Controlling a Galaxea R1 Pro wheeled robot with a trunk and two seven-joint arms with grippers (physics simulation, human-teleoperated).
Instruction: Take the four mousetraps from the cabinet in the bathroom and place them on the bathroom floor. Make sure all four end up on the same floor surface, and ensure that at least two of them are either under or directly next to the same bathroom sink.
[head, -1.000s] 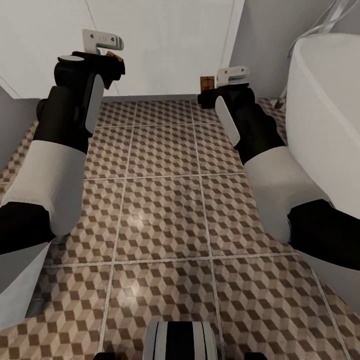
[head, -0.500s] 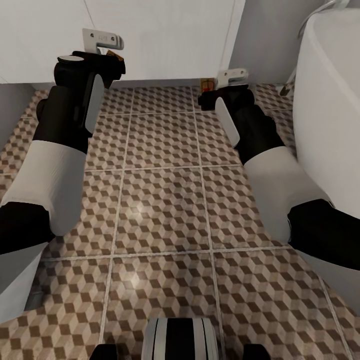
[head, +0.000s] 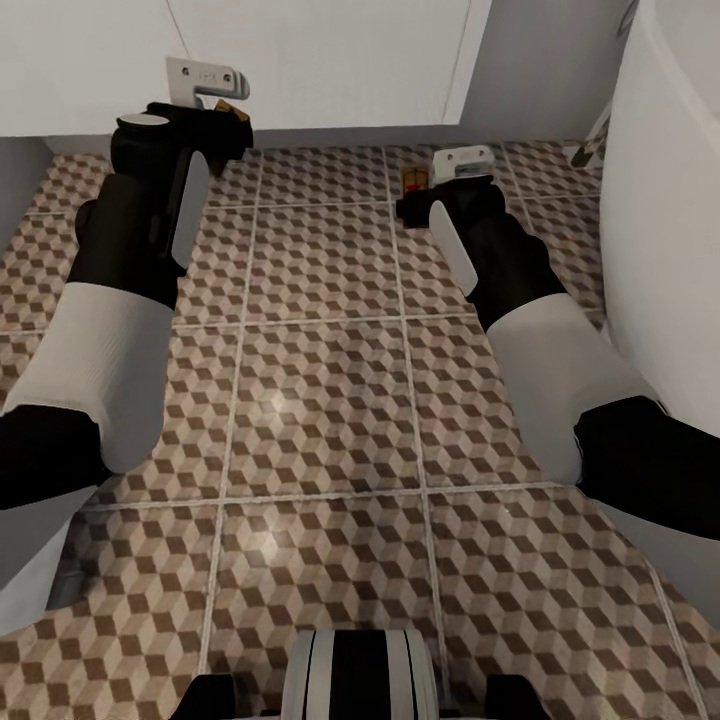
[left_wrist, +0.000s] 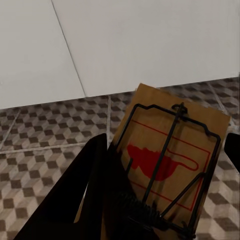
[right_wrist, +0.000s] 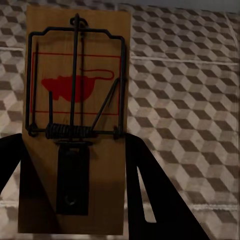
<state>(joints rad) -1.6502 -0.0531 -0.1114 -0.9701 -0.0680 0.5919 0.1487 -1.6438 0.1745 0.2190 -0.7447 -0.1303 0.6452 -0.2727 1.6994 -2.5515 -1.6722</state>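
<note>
My left gripper (head: 222, 108) is shut on a mousetrap (head: 236, 112), held above the bathroom floor (head: 320, 400) near the white panelled front. In the left wrist view that mousetrap (left_wrist: 170, 155) is a brown board with a red mouse print and wire bar, tilted between the dark fingers (left_wrist: 92, 185). My right gripper (head: 418, 188) is shut on a second mousetrap (head: 413, 178), low over the tiles. The right wrist view has this mousetrap (right_wrist: 75, 95) lying lengthwise between the fingers (right_wrist: 150, 190), with patterned tiles behind. The cabinet is in view.
A white panelled front (head: 330, 60) with a grey base strip closes off the far side. A large white tub (head: 670, 220) fills the right side close to my right arm. A grey wall (head: 15, 190) stands at the left. My base (head: 360, 680) shows at the bottom.
The whole view has shifted: the white front's base now sits higher in the picture and the tub has drawn back to the right. Both grippers keep their mousetraps.
</note>
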